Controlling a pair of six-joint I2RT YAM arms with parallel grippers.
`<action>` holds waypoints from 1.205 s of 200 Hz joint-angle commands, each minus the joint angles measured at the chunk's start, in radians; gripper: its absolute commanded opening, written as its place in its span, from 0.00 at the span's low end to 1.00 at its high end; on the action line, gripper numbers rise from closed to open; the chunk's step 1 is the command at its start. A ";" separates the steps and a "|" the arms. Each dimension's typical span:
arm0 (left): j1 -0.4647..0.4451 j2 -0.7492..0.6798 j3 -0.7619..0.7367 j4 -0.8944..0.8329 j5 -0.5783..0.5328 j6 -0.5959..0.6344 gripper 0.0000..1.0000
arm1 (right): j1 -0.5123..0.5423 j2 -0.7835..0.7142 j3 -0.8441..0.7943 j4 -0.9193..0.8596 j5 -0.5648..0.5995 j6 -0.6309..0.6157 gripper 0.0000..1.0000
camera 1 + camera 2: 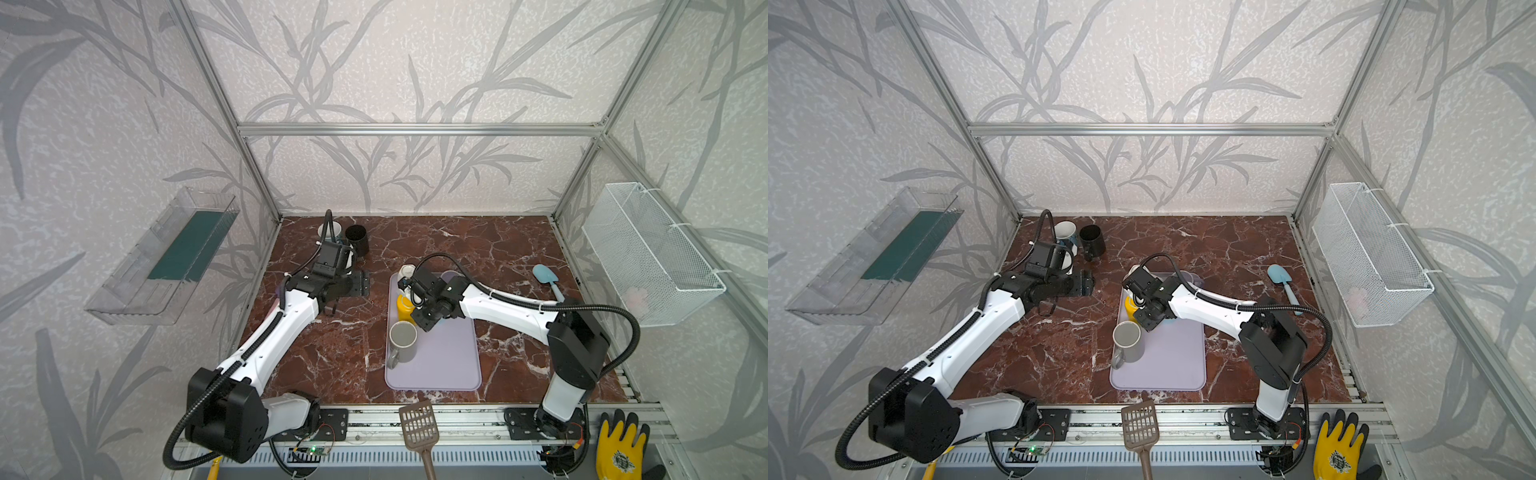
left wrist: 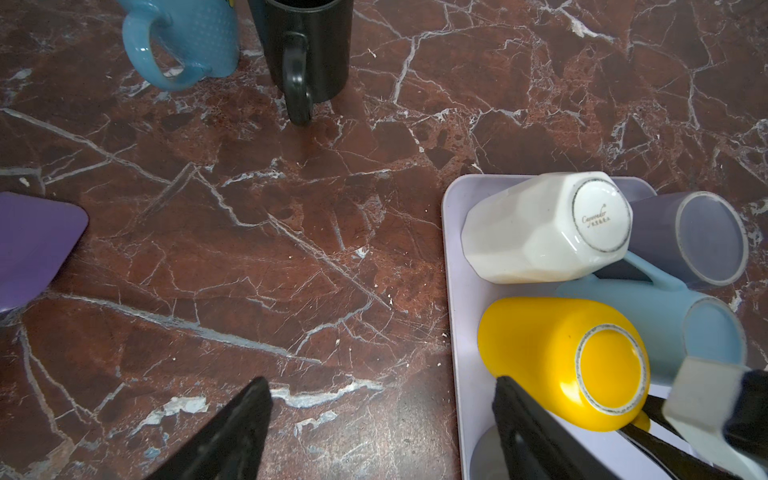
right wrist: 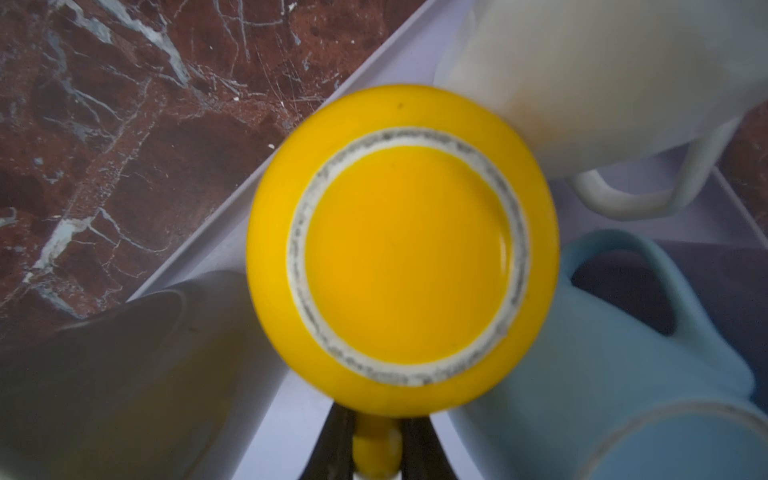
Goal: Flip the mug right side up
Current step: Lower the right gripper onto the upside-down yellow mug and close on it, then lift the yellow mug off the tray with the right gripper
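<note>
Red-marble bench (image 1: 478, 249) bearing a lavender tray (image 1: 449, 365). At the tray's left edge, a yellow mug (image 1: 403, 307) sits base-up between an upright grey mug (image 1: 402, 343) and a white mug (image 1: 406, 272). The right hand (image 3: 377, 432) pinches the yellow mug's handle. The left hand (image 2: 380, 386) hovers spread over bare bench beside the tray.

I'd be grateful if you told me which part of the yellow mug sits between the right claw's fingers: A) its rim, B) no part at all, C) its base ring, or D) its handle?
D: in the right wrist view the right claw is closed on the handle of the yellow mug, whose base faces the camera.
</note>
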 commanded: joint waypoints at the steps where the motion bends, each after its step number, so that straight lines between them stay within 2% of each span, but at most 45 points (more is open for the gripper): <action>1: -0.005 -0.015 0.012 -0.024 -0.011 -0.004 0.86 | 0.006 -0.091 -0.014 0.054 0.024 -0.016 0.04; 65: -0.005 -0.020 0.015 -0.028 -0.010 -0.007 0.86 | 0.006 -0.141 -0.047 0.089 0.026 -0.022 0.00; 241: -0.005 -0.048 0.008 -0.016 0.010 -0.025 0.85 | 0.005 -0.298 -0.127 0.225 0.071 -0.014 0.00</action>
